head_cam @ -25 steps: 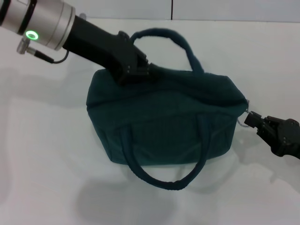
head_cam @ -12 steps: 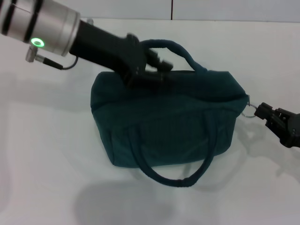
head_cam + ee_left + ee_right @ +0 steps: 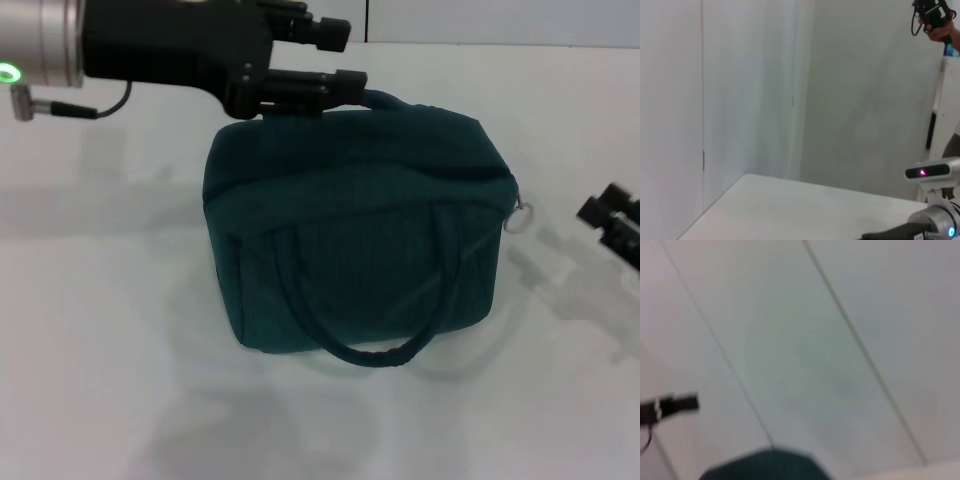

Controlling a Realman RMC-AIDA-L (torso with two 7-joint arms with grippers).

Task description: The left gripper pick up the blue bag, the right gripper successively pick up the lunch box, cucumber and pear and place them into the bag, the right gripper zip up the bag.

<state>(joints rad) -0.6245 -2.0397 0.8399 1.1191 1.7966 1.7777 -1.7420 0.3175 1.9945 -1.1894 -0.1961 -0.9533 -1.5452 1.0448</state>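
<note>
Blue bag (image 3: pixel 360 240) stands upright, long axis running left-right.

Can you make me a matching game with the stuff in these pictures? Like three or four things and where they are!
Things:
1. dark teal fabric bag
2. small silver metal zipper ring
3. left gripper, black with two fingers
4. right gripper, black

Places:
A. at the far right edge of the head view, apart from the bag
B. standing on the white table
C. above the bag's top back edge, fingers apart
D. hanging at the bag's right end

Pairs: 1-B, 2-D, 3-C, 4-A
</note>
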